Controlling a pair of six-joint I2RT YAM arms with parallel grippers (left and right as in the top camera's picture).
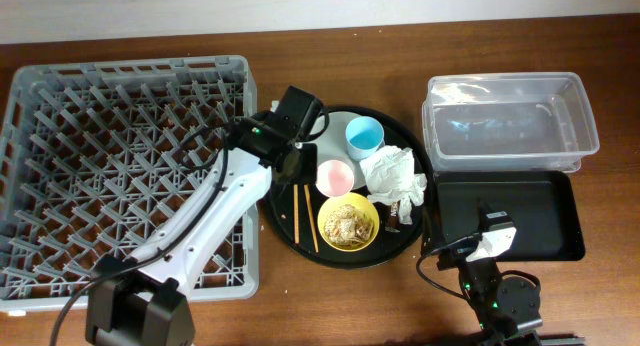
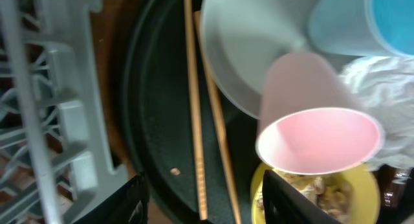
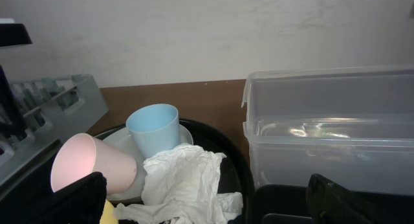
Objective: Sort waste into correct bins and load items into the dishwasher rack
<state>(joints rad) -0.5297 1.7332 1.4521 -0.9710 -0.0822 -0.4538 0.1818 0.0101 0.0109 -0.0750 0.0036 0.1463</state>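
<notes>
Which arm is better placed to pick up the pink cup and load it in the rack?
Left. The left gripper is open over the round tray, right beside the pink cup, with the dishwasher rack on its side. The right gripper sits back by the shallow black tray, farther from both.

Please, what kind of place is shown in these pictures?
Probably a lab bench staged as a dish-clearing station, not a real kitchen: a grey dishwasher rack on a wooden table, a round tray with a bowl of scraps, and a clear tub and black tray for waste.
</notes>
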